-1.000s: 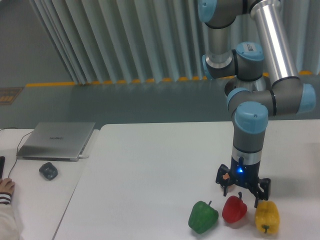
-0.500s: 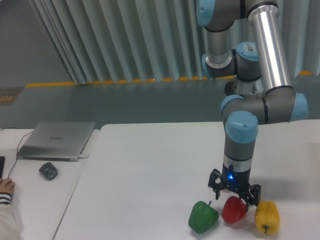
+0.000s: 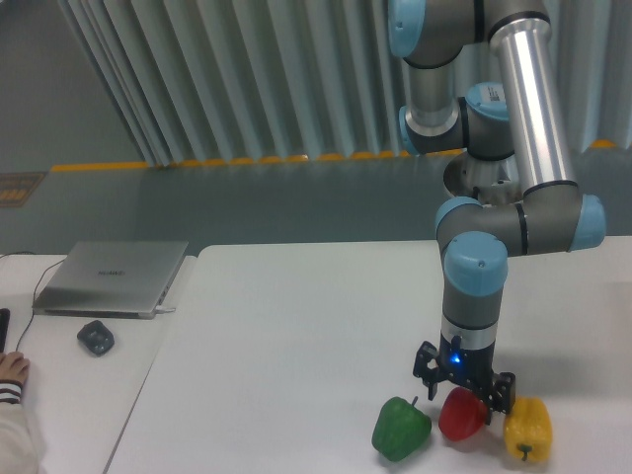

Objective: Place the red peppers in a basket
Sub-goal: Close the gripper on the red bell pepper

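Note:
The red pepper sits near the front edge of the white table, between a green pepper and a yellow pepper. My gripper hangs straight down right above the red pepper, its fingers spread open. The fingertips are still above the pepper's top and hide its stem. No basket is in view.
A closed silver laptop and a dark mouse lie on the left table. A person's hand rests at the left edge. The green and yellow peppers flank the red one closely.
The gripper has shifted left and come down, from above the gap between the red and yellow peppers to right above the red pepper. The peppers have not moved.

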`<act>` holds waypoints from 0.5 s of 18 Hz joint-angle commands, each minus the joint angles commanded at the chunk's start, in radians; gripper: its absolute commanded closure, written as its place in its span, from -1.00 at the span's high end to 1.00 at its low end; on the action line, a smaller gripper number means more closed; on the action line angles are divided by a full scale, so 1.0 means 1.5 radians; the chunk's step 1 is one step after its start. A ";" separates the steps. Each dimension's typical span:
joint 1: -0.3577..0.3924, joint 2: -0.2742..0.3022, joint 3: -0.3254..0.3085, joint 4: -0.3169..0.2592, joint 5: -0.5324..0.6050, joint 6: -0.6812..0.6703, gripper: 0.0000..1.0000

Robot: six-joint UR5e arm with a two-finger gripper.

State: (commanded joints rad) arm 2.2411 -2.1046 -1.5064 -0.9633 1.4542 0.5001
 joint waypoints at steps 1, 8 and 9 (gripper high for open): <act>0.000 0.001 0.000 0.000 0.000 -0.001 0.53; 0.001 0.012 0.002 -0.006 0.000 0.002 -0.26; 0.004 0.023 0.009 -0.007 -0.002 0.003 -0.26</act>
State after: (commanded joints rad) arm 2.2472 -2.0695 -1.4927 -0.9741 1.4512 0.5047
